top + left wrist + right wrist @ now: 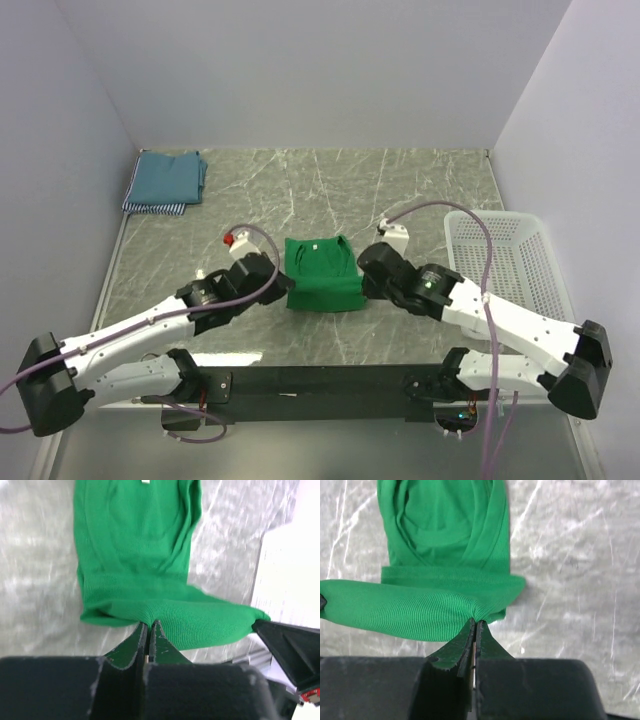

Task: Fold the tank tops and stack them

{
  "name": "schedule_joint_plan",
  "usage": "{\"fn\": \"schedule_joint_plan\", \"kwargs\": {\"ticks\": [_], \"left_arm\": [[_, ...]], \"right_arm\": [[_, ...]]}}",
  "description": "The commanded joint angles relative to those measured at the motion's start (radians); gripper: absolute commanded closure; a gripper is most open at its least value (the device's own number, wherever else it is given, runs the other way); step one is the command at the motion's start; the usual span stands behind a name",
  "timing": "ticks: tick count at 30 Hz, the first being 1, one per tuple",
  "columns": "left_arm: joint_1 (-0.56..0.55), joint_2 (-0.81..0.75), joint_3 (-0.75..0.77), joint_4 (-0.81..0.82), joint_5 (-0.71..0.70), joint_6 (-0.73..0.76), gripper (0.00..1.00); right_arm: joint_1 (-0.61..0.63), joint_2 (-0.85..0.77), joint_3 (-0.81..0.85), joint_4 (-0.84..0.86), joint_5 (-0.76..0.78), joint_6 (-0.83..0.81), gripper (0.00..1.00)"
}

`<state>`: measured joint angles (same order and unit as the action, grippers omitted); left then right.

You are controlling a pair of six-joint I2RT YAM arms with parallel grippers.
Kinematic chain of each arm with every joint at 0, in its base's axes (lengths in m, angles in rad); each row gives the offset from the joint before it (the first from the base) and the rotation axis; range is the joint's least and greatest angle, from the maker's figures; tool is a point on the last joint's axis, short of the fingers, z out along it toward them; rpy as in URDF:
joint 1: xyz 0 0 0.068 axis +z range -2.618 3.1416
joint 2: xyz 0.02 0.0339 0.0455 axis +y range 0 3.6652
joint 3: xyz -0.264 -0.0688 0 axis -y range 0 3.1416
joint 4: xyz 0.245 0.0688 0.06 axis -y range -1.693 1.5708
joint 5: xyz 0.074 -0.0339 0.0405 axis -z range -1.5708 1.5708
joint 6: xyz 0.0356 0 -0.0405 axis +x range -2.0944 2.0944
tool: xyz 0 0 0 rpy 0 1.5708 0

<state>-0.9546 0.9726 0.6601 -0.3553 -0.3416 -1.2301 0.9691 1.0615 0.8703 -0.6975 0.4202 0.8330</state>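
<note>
The left gripper (148,626) was clenched on the green top (322,270), its 2 fingers pinched together on the near-left corner of the fabric. The right gripper (475,624) was clamped the same way on the near-right corner. A ribbed band of green cloth ran taut between the 2 grippers. The rest of the top lay flat on the table (400,190) just beyond both sets of fingertips, its neckline at the far end. In the left wrist view the right gripper's dark finger showed at the right end of that band.

The teal top (168,178) sat folded well beyond the left gripper and off to its left, in the table's far corner. It rested on the striped top (155,207), of which only an edge peeked out from under the near side. The basket (520,270) stood to the right of the right gripper, near it but apart from the cloth.
</note>
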Motion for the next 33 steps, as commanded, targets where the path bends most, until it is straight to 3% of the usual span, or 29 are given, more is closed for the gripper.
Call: {"fn": "schedule_joint_plan", "kwargs": {"ticks": [1,8,17,19,20,22,27,33], "left_arm": [[0.088,0.047,0.068,0.087,0.096,0.121,0.99],[0.302,0.211,0.173,0.186,0.254,0.216,0.99],[0.471,0.520,0.300,0.323,0.371,0.280,0.99],[0.491,0.609,0.325,0.348,0.391,0.302,0.89],[0.508,0.636,0.350,0.348,0.394,0.307,0.81],[0.527,0.705,0.372,0.394,0.412,0.326,0.58],[0.570,0.675,0.389,0.392,0.400,0.336,0.44],[0.568,0.532,0.288,0.340,0.395,0.354,0.36]], "right_arm": [[-0.069,0.052,0.068,0.095,-0.043,-0.116,1.00],[-0.285,0.216,0.167,0.197,-0.152,-0.245,1.00],[-0.440,0.515,0.321,0.285,-0.294,-0.325,0.98],[-0.464,0.573,0.360,0.285,-0.308,-0.327,0.89],[-0.475,0.625,0.371,0.294,-0.316,-0.328,0.76],[-0.497,0.675,0.427,0.282,-0.316,-0.336,0.70],[-0.527,0.709,0.463,0.248,-0.268,-0.339,0.65],[-0.472,0.531,0.297,0.271,-0.265,-0.318,0.63]]}}
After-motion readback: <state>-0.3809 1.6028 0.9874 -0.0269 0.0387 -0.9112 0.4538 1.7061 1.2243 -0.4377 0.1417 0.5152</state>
